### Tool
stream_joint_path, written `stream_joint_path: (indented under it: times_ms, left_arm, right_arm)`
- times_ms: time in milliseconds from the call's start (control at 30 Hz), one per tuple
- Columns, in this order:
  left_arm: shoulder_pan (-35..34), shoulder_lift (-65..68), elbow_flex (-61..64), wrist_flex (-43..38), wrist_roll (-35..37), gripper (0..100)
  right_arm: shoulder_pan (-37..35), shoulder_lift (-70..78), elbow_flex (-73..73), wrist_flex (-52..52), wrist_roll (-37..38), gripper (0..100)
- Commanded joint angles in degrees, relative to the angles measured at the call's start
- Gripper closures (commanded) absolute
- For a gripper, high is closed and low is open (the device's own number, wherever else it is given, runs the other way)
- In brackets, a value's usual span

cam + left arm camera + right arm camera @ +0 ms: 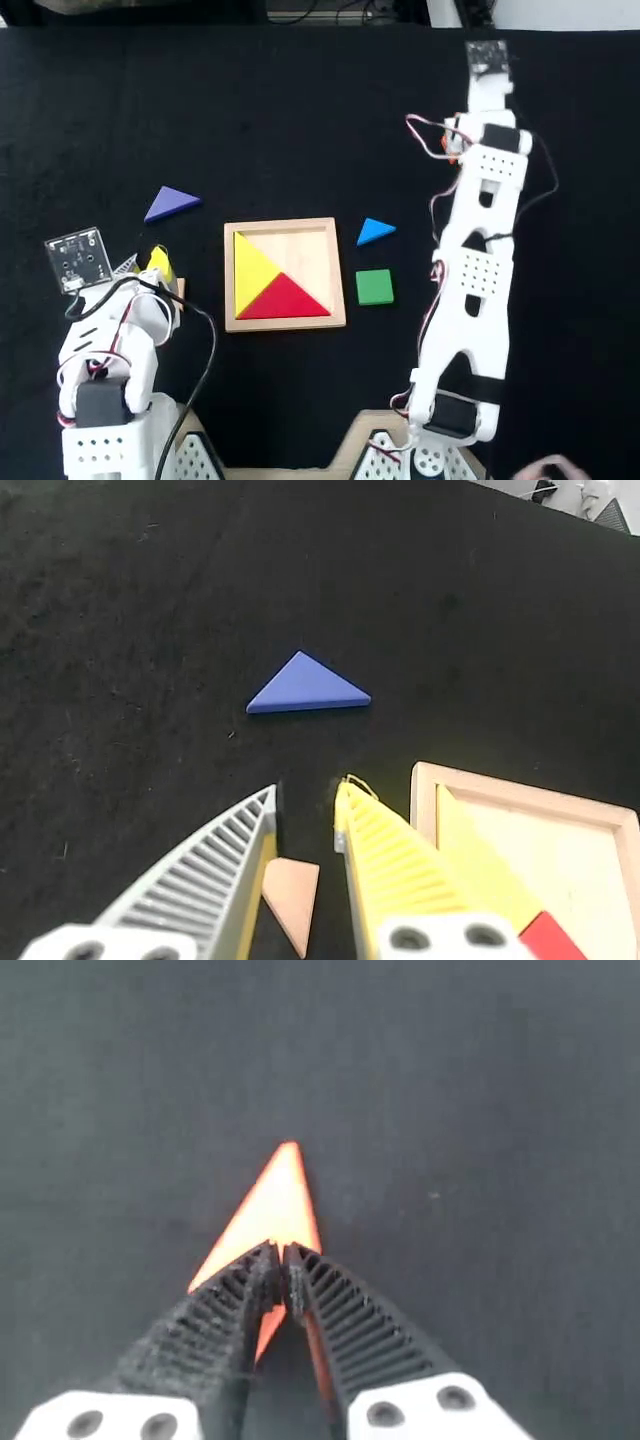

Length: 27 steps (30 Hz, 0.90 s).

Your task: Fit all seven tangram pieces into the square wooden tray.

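Tray (285, 224) holds yellow triangle (252, 268), red triangle (288, 300); five pieces outside. Left gripper (308, 788) apart astride peach piece (292, 885); right gripper (278, 1252) together.

Two triangles (252, 268) in tray (285, 223); square (374, 287) just right of it.

Orange parallelogram (279, 1198) half hidden behind right gripper (281, 1253); tan piece (293, 892), perhaps triangular, partly covered.

A robot lab.
Two white robot arms (480, 270) with loose wires (425, 130) sit on a black-covered worktop (300, 120); cables (330, 12) lie along the frame's top edge.
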State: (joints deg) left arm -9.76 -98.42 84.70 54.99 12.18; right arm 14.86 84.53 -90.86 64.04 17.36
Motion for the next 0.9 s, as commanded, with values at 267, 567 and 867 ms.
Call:
stream_joint_path:
  times_ms: [267,567,867]
  left_arm:
    - [0.13,-0.26,-0.22,-1.14,-0.44,89]
    - [0.22,-0.35,0.84,-3.60,-0.35,89]
    - [0.22,-0.35,0.66,-3.52,-0.35,89]
  right_arm:
    - [-3.43,2.51,5.05,9.49,19.43,98.7]
    - [-7.74,-0.40,-4.88,34.73,29.63,98.8]
    - [-8.62,-19.21,-0.13,37.19,26.81,98.8]
